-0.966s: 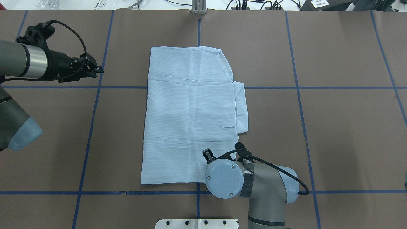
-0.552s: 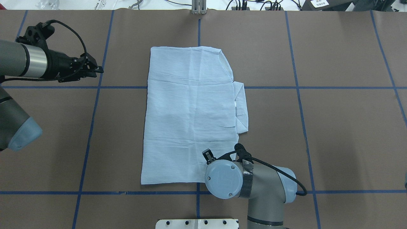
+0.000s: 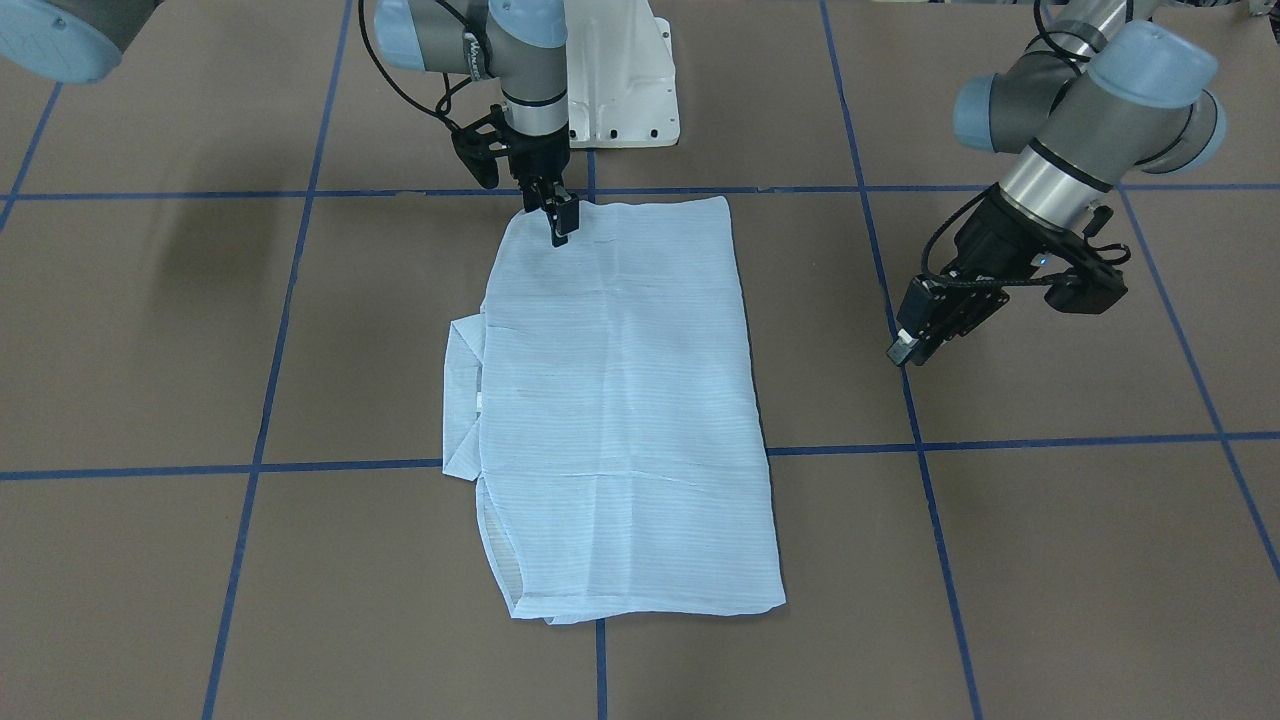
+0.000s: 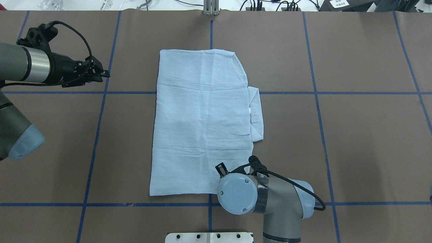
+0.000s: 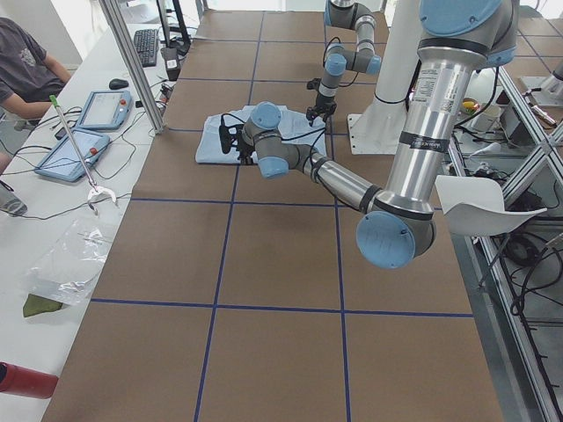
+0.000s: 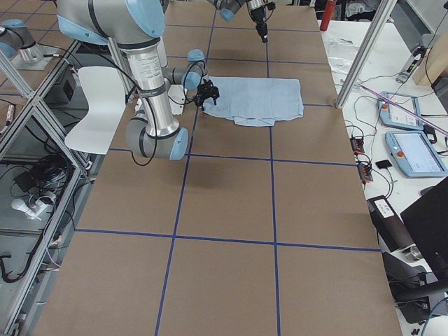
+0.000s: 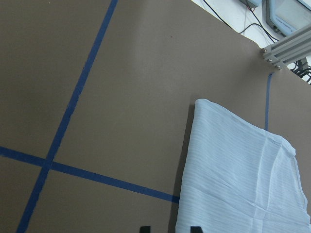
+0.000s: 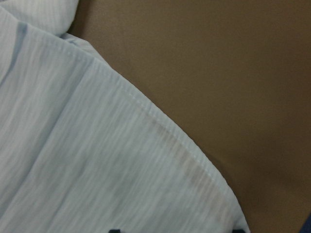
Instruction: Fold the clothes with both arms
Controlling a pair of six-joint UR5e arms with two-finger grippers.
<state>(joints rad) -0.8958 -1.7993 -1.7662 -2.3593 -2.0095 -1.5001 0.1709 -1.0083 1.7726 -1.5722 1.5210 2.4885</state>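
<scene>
The pale-blue shirt (image 4: 202, 128) (image 3: 620, 400) lies flat on the brown table as a folded rectangle. Its collar (image 4: 255, 113) sticks out on the overhead view's right. My right gripper (image 3: 560, 235) points straight down onto the shirt's corner nearest the robot. The right wrist view shows striped cloth (image 8: 97, 170) and its hem very close, with the fingertips wide apart, so this gripper is open. In the overhead view the right wrist cap (image 4: 236, 194) covers most of that gripper. My left gripper (image 4: 106, 73) (image 3: 903, 352) hovers over bare table left of the shirt, partly open and empty.
Blue tape lines (image 4: 101, 111) grid the brown table. The white pedestal base (image 3: 630, 90) stands at the robot's edge, just behind the shirt. An aluminium post (image 4: 211, 8) and cables line the far edge. A person (image 5: 26, 70) sits at a side desk with tablets.
The right arm's wrist has sunk slightly and shifted toward the robot over the shirt's near corner. The left arm and the shirt have not moved.
</scene>
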